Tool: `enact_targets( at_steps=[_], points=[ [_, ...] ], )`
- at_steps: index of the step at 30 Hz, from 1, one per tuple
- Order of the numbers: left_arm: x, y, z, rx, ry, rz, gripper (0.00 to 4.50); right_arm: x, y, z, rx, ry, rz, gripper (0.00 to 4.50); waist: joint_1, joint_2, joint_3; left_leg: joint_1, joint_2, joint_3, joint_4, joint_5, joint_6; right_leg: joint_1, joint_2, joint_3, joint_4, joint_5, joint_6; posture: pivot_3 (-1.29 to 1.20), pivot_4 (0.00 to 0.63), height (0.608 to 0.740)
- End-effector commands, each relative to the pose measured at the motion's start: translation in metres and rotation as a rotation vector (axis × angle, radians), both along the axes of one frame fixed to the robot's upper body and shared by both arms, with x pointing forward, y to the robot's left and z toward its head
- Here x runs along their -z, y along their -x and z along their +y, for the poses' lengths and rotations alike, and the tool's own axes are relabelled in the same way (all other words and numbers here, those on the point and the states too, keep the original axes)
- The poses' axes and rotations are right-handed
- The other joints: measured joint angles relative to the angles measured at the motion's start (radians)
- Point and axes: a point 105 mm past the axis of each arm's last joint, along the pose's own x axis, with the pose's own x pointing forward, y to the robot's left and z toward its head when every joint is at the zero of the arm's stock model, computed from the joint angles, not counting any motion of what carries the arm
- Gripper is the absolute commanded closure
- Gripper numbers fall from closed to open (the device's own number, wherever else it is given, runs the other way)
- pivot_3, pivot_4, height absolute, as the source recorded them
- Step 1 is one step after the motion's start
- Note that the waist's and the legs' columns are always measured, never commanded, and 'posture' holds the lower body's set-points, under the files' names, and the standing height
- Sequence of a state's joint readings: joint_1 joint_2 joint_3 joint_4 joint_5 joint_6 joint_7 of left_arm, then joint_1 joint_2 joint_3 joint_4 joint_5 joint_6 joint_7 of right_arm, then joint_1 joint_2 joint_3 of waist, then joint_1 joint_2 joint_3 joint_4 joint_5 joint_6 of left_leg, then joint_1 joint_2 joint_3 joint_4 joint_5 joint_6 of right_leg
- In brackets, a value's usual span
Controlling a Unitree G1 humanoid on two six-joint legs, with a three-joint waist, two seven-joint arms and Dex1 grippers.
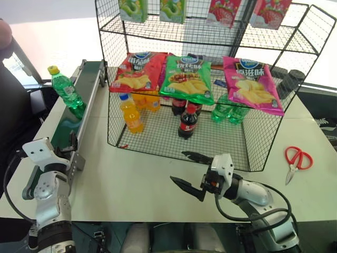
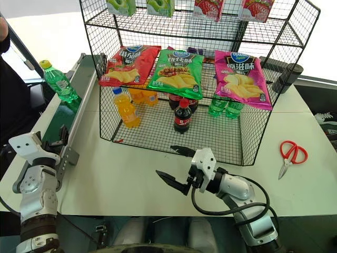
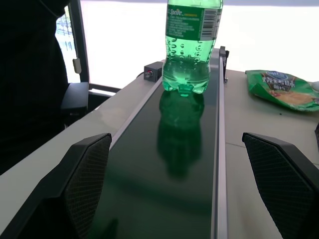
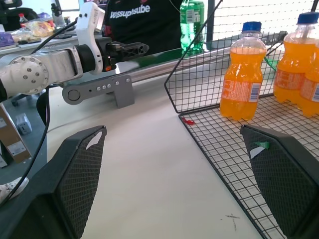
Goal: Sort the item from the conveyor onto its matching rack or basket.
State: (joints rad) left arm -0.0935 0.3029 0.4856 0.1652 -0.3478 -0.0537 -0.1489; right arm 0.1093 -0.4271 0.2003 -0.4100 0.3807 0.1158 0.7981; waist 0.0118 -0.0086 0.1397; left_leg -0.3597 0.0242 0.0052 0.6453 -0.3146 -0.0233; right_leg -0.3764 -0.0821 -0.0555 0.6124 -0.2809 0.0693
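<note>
Green soda bottle (image 1: 65, 90) stood upright on the belt (image 1: 79, 105), beside the wire rack (image 1: 210, 79). Both grippers (left (image 3: 179, 194), right (image 1: 190, 168)) were wide open, holding nothing.

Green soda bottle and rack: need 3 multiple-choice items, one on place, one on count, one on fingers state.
1. Where does the green soda bottle stand?
A. On the conveyor
B. Inside the rack
C. On the table by the scissors

2. How many chip bags hang in the row across the rack's front, above the bottles?
A. One
B. Three
C. Five

3. How do the left gripper's fingers stand?
A. Shut on the bottle
B. Shut on nothing
C. Open, short of the bottle

Answers:
1 A: the bottle stands upright on the dark green belt, outside the wire mesh.
2 B: a red bag, a green bag and a pink bag hang side by side.
3 C: the left wrist view shows both fingers spread wide, with belt between them and the bottle.
</note>
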Motion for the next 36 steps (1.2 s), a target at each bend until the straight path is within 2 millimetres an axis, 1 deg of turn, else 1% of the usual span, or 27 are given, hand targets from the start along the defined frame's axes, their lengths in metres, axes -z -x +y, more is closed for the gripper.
enact_targets(
  at_steps=[1,13,22,28,31,33,34,36],
  points=[
    [-0.011,-0.001,0.002,-0.011,-0.027,-0.04,0.0,-0.006,0.003,0.003,-0.021,-0.018,-0.039,0.02,0.0,0.0,0.0,0.0,0.0,0.0,0.0,0.0,0.0,0.0,0.0,0.0,0.0,0.0,0.0,0.0,0.15,0.74],
    [-0.014,-0.001,0.004,-0.026,-0.034,-0.05,0.0,-0.005,0.004,0.003,-0.026,-0.03,-0.03,0.02,0.0,0.0,0.0,0.0,0.0,0.0,0.0,0.0,0.0,0.0,0.0,0.0,0.0,0.0,0.0,0.0,0.15,0.74],
    [-0.018,0.004,0.014,-0.094,-0.056,-0.064,0.0,-0.004,0.004,0.004,-0.036,-0.034,-0.018,0.02,0.0,0.0,0.0,0.0,0.0,0.0,0.0,0.0,0.0,0.0,0.0,0.0,0.0,0.0,0.0,0.0,0.15,0.74],
    [-0.017,0.005,0.015,-0.102,-0.065,-0.06,0.0,-0.005,0.005,0.004,-0.042,-0.035,-0.014,0.02,0.0,0.0,0.0,0.0,0.0,0.0,0.0,0.0,0.0,0.0,0.0,0.0,0.0,0.0,0.0,0.0,0.15,0.74],
    [-0.016,0.007,0.015,-0.11,-0.062,-0.068,0.81,-0.006,0.005,0.004,-0.044,-0.035,-0.012,0.0,0.002,0.0,0.0,0.0,0.0,0.0,0.0,0.0,0.0,0.0,0.0,0.0,0.0,0.0,0.0,0.0,0.15,0.74],
    [-0.016,0.007,0.015,-0.108,-0.062,-0.07,1.72,-0.007,0.005,0.004,-0.044,-0.035,-0.011,0.0,0.002,0.0,0.0,0.0,0.0,0.0,0.0,0.0,0.0,0.0,-0.001,0.0,0.0,0.0,0.0,0.0,0.15,0.74],
    [-0.017,0.008,0.014,-0.102,-0.075,-0.066,1.79,-0.007,0.005,0.004,-0.044,-0.035,-0.009,0.0,0.002,0.0,0.0,0.0,0.0,0.0,0.0,0.0,0.0,0.0,-0.001,0.0,0.0,0.0,0.0,0.0,0.15,0.74],
    [-0.019,0.008,0.013,-0.091,-0.094,-0.066,1.79,-0.008,0.005,0.004,-0.045,-0.034,-0.007,0.0,0.001,0.0,0.0,0.0,0.0,0.0,0.0,0.0,0.0,0.0,-0.001,0.0,0.0,0.0,0.0,0.0,0.15,0.74]
  ],
)
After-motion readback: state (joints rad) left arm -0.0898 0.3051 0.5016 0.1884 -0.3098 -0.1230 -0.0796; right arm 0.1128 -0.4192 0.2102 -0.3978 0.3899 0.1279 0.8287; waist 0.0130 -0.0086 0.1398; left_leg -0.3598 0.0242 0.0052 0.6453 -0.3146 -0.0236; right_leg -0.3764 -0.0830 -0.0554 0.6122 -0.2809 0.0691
